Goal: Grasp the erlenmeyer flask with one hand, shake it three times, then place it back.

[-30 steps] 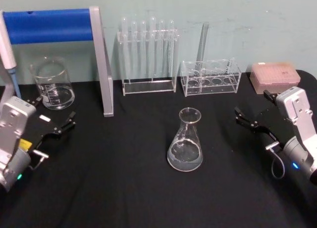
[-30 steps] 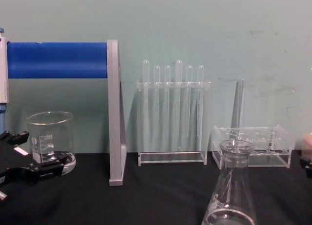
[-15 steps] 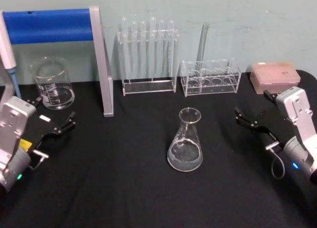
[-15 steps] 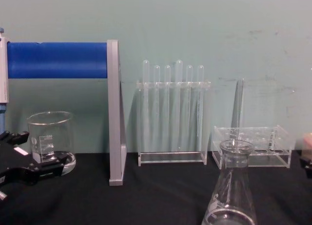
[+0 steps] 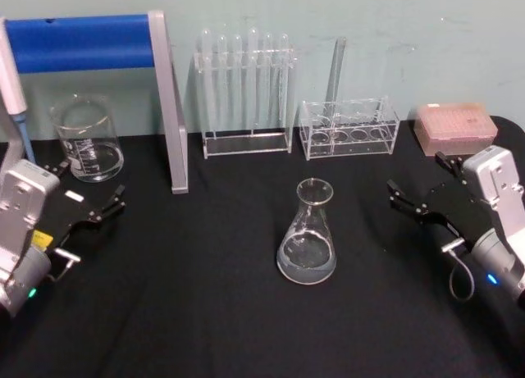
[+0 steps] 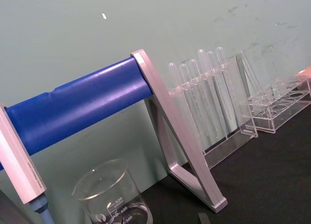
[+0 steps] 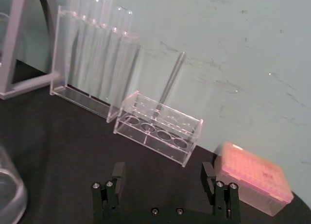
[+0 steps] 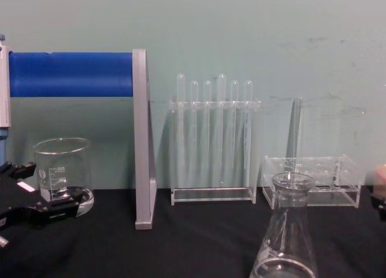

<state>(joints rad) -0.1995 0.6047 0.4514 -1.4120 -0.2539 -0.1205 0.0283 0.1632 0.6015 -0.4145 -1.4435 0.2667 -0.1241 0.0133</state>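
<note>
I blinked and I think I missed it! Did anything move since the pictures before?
Hardly anything. The right gripper shifted just a little, its wrist easing outward to the right. It is open and holds nothing. The flask stands in the same spot, untouched. The left gripper stayed put, open, near the beaker.

We see a clear glass conical flask (image 5: 307, 245), a plain black tabletop (image 5: 205, 312), a blue cylindrical bar (image 5: 82, 42) (grey metal posts (image 5: 171, 107)), a pink plastic box (image 5: 455, 124) at its far right corner.
</note>
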